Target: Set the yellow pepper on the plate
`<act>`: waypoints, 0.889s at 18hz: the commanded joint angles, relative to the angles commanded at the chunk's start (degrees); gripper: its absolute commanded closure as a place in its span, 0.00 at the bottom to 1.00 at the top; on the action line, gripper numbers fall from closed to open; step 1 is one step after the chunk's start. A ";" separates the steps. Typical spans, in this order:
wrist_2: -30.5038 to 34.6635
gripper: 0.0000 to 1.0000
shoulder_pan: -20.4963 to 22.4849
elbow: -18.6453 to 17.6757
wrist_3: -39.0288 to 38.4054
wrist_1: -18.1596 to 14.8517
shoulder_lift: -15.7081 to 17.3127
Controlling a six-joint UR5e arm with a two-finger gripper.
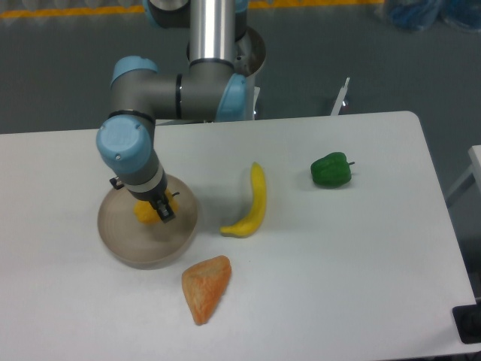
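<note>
tool (152, 210) is over the plate (120, 241), clenched on the yellow pepper (143, 213). a dark finger (164, 210) shows on the pepper's right side; the other finger is hidden behind the wrist and the pepper. pepper sits within the plate's outline, upper middle area. can't tell whether it's touching the plate surface or held just above it.

arm reaches in from the base at the top of view, elbow bent, blue-capped wrist joint (124, 147) directly above the tool and covering the plate's upper rim.

plate is on the left part of the white worktop (361, 263), round, beige-grey, low rim, holding only the pepper.

other items on the worktop:
- banana (253, 201), right of the plate, near it but not touching, lying roughly lengthwise toward the camera with its lower tip curved left.
- orange wedge piece (206, 287), below the plate's right edge, close to the rim, narrow end pointing toward the camera.
- green pepper (331, 170), well apart on the right side, stem pointing right.

grey floor behind the worktop, some blue material at the top right corner, too blurred to identify.
</note>
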 joint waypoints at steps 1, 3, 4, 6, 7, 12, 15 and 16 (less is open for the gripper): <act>0.00 0.69 0.00 0.17 -0.17 -0.09 -0.26; -0.09 0.52 -0.09 0.09 -0.44 1.83 -0.61; -0.17 0.40 -0.09 -0.09 -0.53 3.06 -0.62; -0.18 0.03 -0.09 -0.18 -0.62 5.18 -0.44; -0.17 0.00 -0.09 -0.09 -0.62 5.97 -0.35; -0.09 0.00 0.09 1.23 -0.53 6.59 0.79; -0.09 0.00 3.93 2.54 0.00 6.59 1.14; -0.35 0.00 6.65 3.68 0.26 6.59 1.23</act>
